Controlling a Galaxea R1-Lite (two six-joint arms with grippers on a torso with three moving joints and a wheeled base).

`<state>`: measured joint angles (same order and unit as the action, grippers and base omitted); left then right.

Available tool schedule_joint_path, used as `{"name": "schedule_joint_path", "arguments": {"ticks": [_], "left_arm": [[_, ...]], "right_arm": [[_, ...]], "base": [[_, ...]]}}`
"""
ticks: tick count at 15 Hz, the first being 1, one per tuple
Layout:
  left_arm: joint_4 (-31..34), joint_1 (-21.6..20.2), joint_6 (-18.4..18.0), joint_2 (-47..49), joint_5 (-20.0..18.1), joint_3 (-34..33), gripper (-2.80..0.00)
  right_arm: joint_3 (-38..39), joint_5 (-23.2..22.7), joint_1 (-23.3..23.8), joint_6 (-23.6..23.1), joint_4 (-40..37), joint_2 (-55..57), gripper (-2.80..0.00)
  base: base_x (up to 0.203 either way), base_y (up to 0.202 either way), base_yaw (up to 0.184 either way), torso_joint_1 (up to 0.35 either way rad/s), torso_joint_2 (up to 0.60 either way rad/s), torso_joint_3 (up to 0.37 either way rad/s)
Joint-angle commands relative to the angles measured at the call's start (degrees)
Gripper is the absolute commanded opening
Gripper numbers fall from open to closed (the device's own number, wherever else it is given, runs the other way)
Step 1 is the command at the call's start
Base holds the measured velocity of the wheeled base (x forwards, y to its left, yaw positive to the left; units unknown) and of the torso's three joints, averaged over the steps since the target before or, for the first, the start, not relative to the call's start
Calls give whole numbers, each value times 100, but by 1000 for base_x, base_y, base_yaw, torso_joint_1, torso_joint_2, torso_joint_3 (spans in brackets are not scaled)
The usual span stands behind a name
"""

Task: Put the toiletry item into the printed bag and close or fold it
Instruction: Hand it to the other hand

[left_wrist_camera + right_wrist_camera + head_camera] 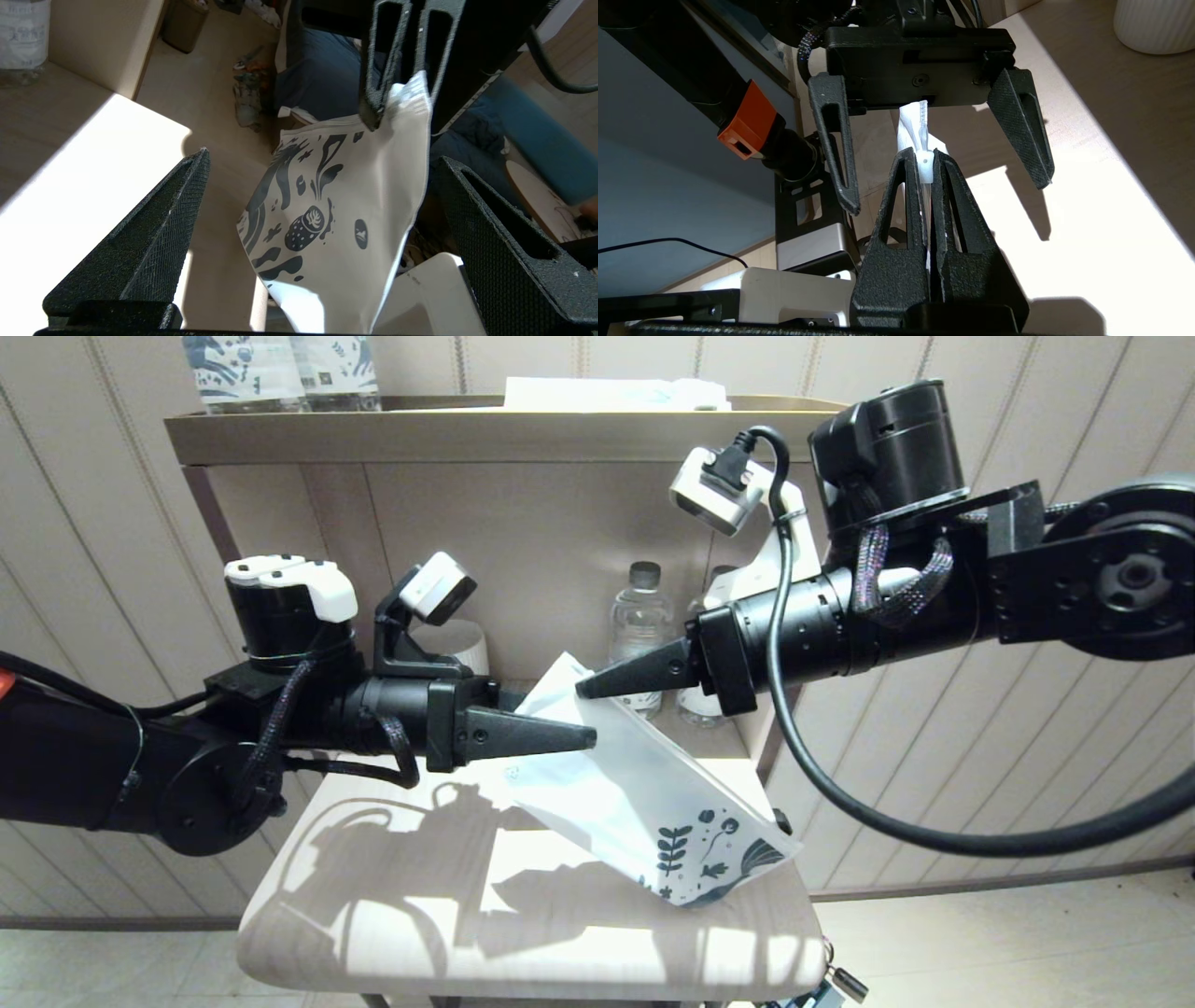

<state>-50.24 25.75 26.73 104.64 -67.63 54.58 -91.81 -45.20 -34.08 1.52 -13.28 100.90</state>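
Over table (373,933): one printed bag (644,812), two claws.

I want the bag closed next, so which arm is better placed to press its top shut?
Probably left: its open end effector flanks the bag; the right is pinching it.

The printed bag (635,793) is smooth, slightly glossy plastic; the worktop (373,933) is matt pale wood grain.
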Motion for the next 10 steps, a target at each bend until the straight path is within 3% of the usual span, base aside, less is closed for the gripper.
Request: {"name": "schedule_joint_path", "arguments": {"ticks": [1, 10], "left_arm": [[-30, 1, 16, 120, -39, 35, 0], [-30, 9, 139, 162, -22, 185, 0]], "right_arm": [[-40, -22, -2, 11, -8, 24, -280], [-176, -24, -10, 59, -8, 79, -280]], "base": [[0, 0, 0, 0, 0, 0], [0, 0, 0, 0, 0, 0]]}}
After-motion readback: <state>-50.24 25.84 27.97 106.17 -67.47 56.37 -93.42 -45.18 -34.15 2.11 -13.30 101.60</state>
